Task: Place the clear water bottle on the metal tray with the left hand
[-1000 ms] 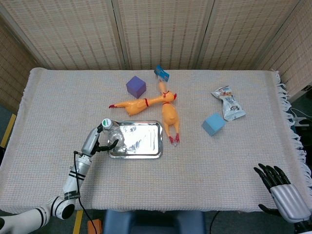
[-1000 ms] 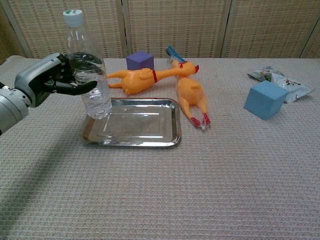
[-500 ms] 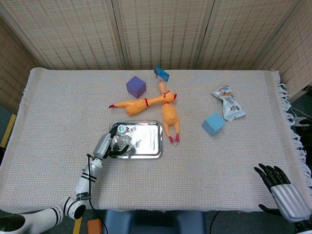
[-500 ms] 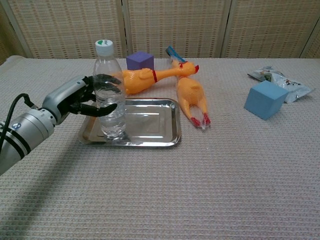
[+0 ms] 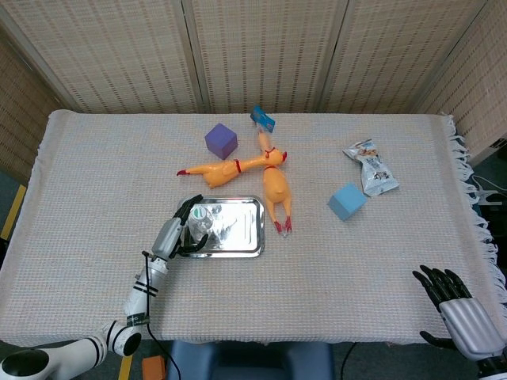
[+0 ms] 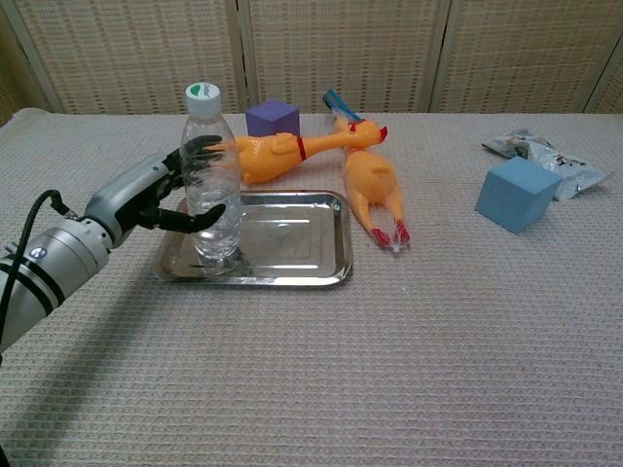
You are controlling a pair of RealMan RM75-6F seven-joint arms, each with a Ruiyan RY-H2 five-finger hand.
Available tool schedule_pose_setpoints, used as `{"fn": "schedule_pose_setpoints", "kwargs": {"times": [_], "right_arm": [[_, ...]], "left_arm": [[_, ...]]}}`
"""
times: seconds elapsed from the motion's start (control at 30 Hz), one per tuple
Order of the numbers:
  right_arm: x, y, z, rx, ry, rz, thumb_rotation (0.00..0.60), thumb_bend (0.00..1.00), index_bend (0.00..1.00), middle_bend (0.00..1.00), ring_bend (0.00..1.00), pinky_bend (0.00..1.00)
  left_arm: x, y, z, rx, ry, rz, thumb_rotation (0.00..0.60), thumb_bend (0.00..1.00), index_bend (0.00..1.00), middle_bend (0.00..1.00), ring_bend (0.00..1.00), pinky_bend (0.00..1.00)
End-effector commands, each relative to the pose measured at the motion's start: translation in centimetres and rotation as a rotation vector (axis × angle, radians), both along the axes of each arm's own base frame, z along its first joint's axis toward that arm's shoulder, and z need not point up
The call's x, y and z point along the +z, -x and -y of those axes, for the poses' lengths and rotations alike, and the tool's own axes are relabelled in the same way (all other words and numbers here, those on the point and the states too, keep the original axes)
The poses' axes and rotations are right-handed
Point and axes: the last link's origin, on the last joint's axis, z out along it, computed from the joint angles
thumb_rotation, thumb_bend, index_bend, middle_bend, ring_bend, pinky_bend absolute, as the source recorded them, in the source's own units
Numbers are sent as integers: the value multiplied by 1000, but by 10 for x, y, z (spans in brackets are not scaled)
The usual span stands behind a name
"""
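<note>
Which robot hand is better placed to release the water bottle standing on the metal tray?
Left. The left robot hand is at the water bottle on the metal tray; the right robot hand sits far away.

So a second ago the left hand had the water bottle lifted over the tray's left edge. Since then it's come down and slid inward, and the bottle's now standing upright on the tray near its left end. Fingers look looser around it than half a second ago, starting to spread off the sides.
</note>
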Motion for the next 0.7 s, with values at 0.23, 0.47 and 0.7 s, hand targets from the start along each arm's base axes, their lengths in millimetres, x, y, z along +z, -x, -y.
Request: {"fn": "schedule_pose_setpoints", "kwargs": {"times": [0.23, 0.47, 0.7], "right_arm": [[-1, 0, 0, 1, -2, -2, 600, 27, 0, 0, 0, 0], [-1, -1, 0, 2, 0, -2, 600, 27, 0, 0, 0, 0], [-1, -2, -1, 8, 2, -2, 600, 27, 0, 0, 0, 0]], "left_arm": [[13, 5, -7, 57, 52, 48, 600, 398, 0, 0, 0, 35], [17, 10, -7, 75, 86, 48, 600, 378, 0, 0, 0, 12], [22, 12, -4, 56, 136, 36, 600, 329, 0, 0, 0, 0]]}}
